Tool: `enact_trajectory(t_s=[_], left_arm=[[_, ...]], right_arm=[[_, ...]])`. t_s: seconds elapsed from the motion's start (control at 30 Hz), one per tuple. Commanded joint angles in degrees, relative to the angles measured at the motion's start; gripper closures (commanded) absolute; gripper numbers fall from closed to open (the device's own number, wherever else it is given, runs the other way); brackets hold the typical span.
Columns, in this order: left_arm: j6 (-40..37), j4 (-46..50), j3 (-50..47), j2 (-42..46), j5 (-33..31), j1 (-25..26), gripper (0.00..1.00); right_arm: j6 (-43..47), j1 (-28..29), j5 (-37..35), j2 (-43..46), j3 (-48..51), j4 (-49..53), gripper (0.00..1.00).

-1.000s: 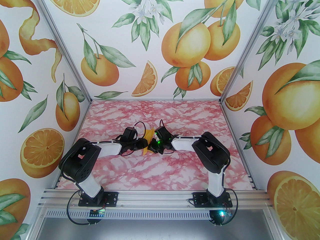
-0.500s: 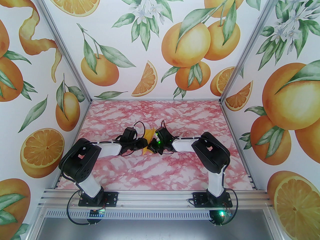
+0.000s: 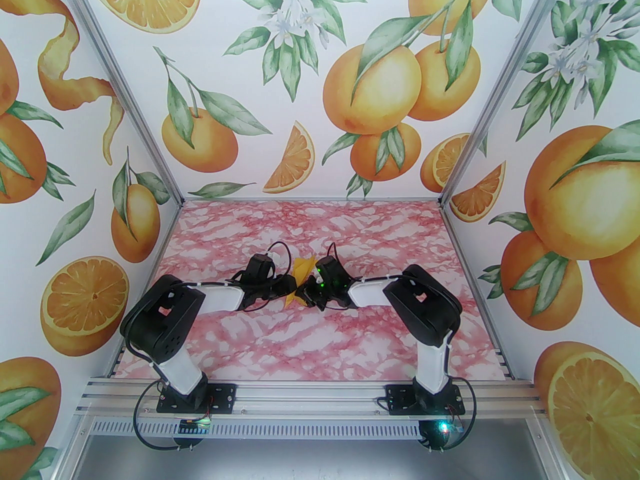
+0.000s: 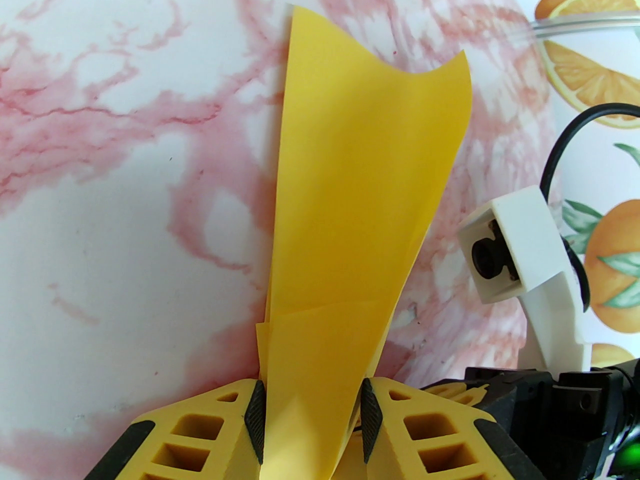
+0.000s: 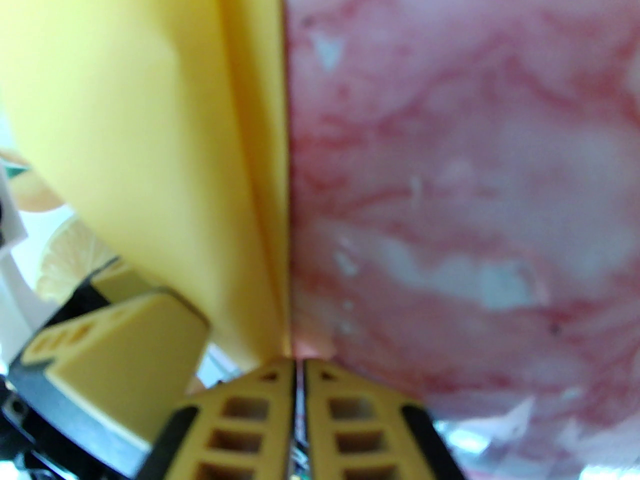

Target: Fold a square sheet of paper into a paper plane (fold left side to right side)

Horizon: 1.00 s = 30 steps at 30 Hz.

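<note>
Where both arms meet over the tabletop (image 3: 300, 338), the left pincer (image 4: 310, 408) stands open around the folded yellow paper (image 4: 360, 193), its far edge curled. The right pincer (image 5: 298, 368), fingers nearly together, sits at the paper's crease; whether it grips is unclear. Its white camera mount (image 4: 515, 253) crowds close beside the paper, orange-printed walls (image 3: 320, 93) behind.

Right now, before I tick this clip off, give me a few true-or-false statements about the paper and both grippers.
The yellow paper sits between the left gripper's fingers. True.
The paper is one flat, unfolded layer. False: it is folded, with layers overlapping near the fingers.
The right gripper stands wide open. False: its jaws are almost together, at the paper's folded edge.
The table has a pink marble pattern. True.
</note>
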State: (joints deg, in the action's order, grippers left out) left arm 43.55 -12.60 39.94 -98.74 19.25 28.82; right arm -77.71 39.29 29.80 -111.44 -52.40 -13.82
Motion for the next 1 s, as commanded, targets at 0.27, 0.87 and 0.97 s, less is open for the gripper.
enact_trajectory(t_s=[0.27,0.87,0.97], left_arm=[[-0.40,0.74,-0.59,-2.77,0.54,1.50,0.63],[-0.31,1.37,-0.09,-2.33,0.33,1.43,0.63],[0.04,0.95,0.03,-2.20,0.61,1.50,0.62]], right_arm=[[-0.60,-0.55,-1.83,-1.65,-1.12,-4.60,0.83],[12.95,-2.96,-5.22,6.15,-1.30,12.53,0.74],[16.27,-4.77,-6.32,6.81,-3.43,17.07,0.73]])
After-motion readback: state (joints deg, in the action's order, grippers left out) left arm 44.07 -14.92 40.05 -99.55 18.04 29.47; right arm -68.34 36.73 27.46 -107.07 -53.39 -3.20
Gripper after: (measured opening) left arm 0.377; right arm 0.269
